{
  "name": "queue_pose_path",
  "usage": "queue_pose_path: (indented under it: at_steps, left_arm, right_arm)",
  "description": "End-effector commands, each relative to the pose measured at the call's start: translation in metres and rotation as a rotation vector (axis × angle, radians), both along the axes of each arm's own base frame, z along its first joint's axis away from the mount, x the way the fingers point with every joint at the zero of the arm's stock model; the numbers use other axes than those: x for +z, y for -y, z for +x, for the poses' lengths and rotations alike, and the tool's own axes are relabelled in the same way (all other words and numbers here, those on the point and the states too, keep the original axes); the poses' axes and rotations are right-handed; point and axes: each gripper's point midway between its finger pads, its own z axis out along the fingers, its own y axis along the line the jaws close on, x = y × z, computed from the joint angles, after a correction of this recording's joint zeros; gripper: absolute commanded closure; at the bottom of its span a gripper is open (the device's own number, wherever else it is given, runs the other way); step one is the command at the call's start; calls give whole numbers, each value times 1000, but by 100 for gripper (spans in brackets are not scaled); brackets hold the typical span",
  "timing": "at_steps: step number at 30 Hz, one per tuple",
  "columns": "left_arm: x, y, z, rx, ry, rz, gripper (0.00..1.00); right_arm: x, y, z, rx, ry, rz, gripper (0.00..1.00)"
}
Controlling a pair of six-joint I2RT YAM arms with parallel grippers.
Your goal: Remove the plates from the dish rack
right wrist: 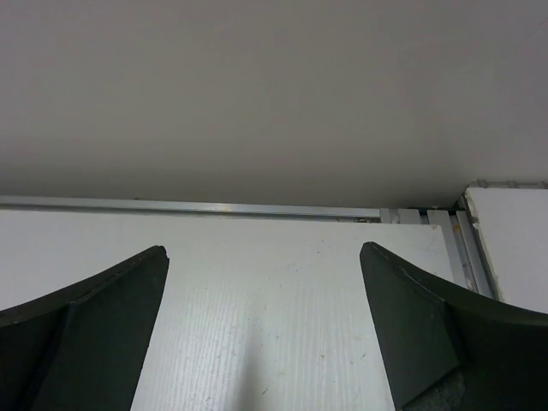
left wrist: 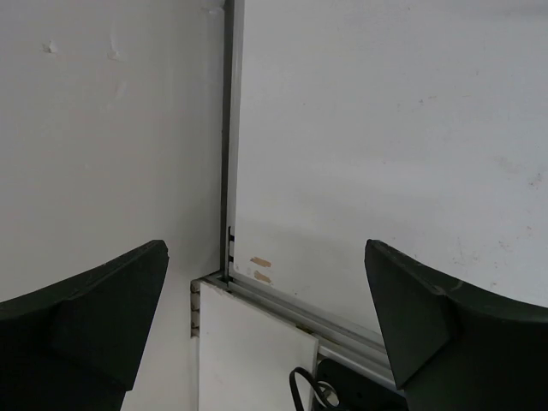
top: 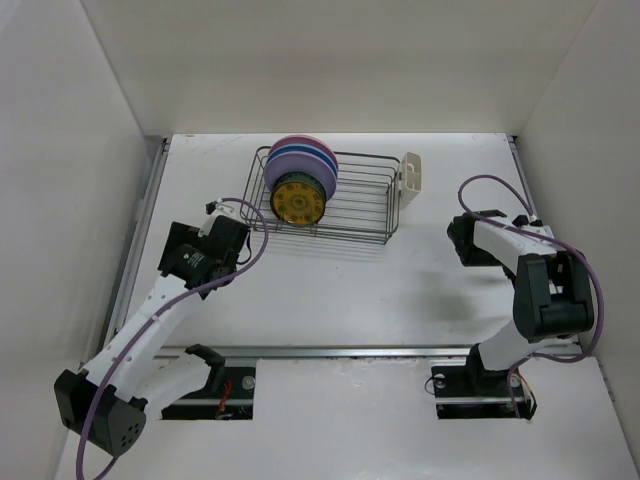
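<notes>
While all the plates (top: 300, 178) are stood on edge at the left end of the dish rack (top: 365, 237), at the far middle of the counter (top: 330, 295), the unloading is judged not yet begun. The small yellow patterned plate (top: 298, 202) is shown at the front, with a teal one and the larger lavender, blue and pink ones packed close behind. The left claw (left wrist: 265, 250) is seen released, fingers spread wide and nothing between them, near the rack's left end. The right claw (right wrist: 263, 250) is likewise released and empty, well apart beyond the cream utensil cup (top: 411, 172). The plates are judged stiff, smooth, probably slippery, and breakable if dropped. A hold is best taken on the yellow plate's exposed upper rim, pinched across its thickness, and the plate lifted straight up so that its neighbours are not dragged.
</notes>
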Motion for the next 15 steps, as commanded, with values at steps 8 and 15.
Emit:
queue_pose_path:
  at_steps: [8,15]
  left_arm:
    - [10,-1,3,18,22,12,1]
    - [12,-2,2,18,31,7,1]
  right_arm:
    - [38,4,18,75,87,-160,1]
    - [38,4,18,75,87,-160,1]
